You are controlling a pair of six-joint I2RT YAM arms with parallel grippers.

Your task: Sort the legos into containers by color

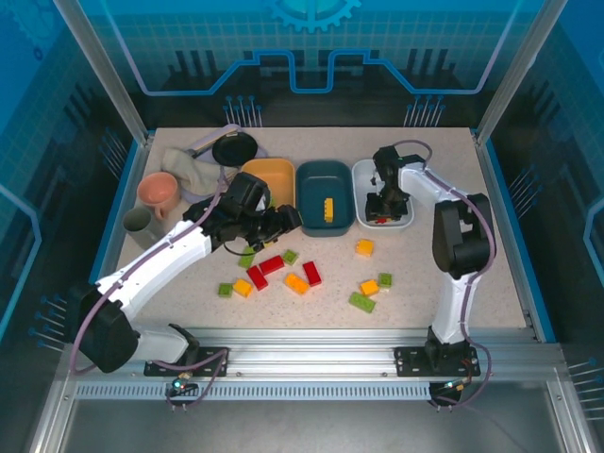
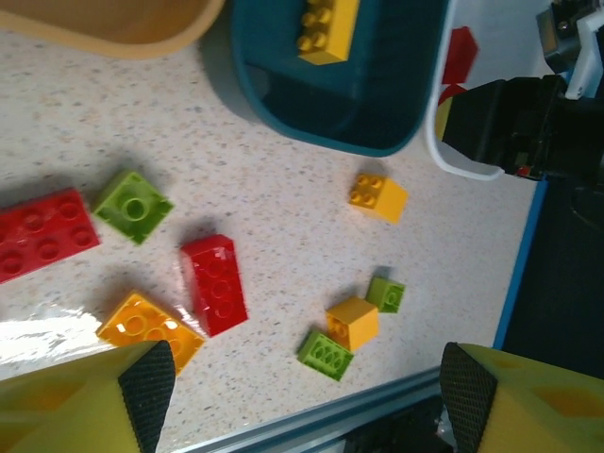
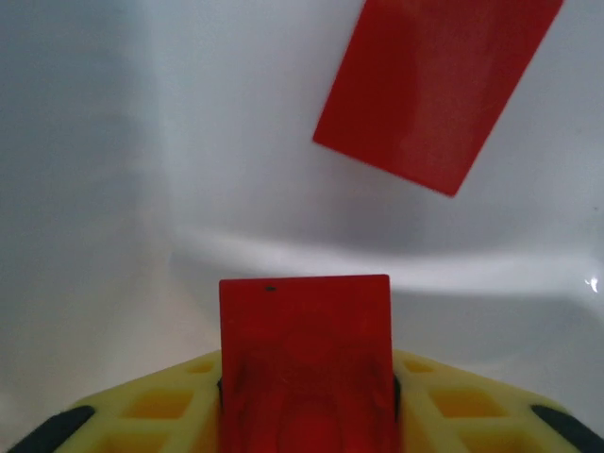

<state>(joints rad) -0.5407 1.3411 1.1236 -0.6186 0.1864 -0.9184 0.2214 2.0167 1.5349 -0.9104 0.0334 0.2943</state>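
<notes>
Top view: right fingers (image 1: 382, 202) are down inside the white tray (image 1: 404, 215), rightmost of the three. The teal tray (image 1: 326, 177) in the middle has one yellow brick (image 1: 327, 209). The orange-yellow tray (image 1: 274, 173) is on the left, partly behind the left arm. Left fingers (image 1: 283, 220) hover just in front of it, above the loose legos (image 1: 296, 283). Those are red, green and orange, scattered on the surface (image 1: 453, 274), none in a tray.

Left wrist view: left fingers spread wide, nothing between the pads (image 2: 151, 387). Below them lies a loose red brick (image 2: 215, 283), with an orange brick (image 2: 151, 327) just beside its corner. White tray rim (image 2: 472, 172) is at upper right.

Right wrist view: right fingers (image 3: 160, 411) are pinching a red brick (image 3: 304, 349), smooth face to camera, close over the white tray floor (image 3: 113, 142). A second red brick (image 3: 434, 90) lies flat ahead, apart from the held one.

My read: the step is dropping red into white.
- Stay low and open fully so the brick doesn't bounce.
- Lift straight up so it doesn't cling or clip the second red brick.
- The left arm looks set for a loose green brick. Square the pads across its sides and come down clear of its neighbours.
</notes>
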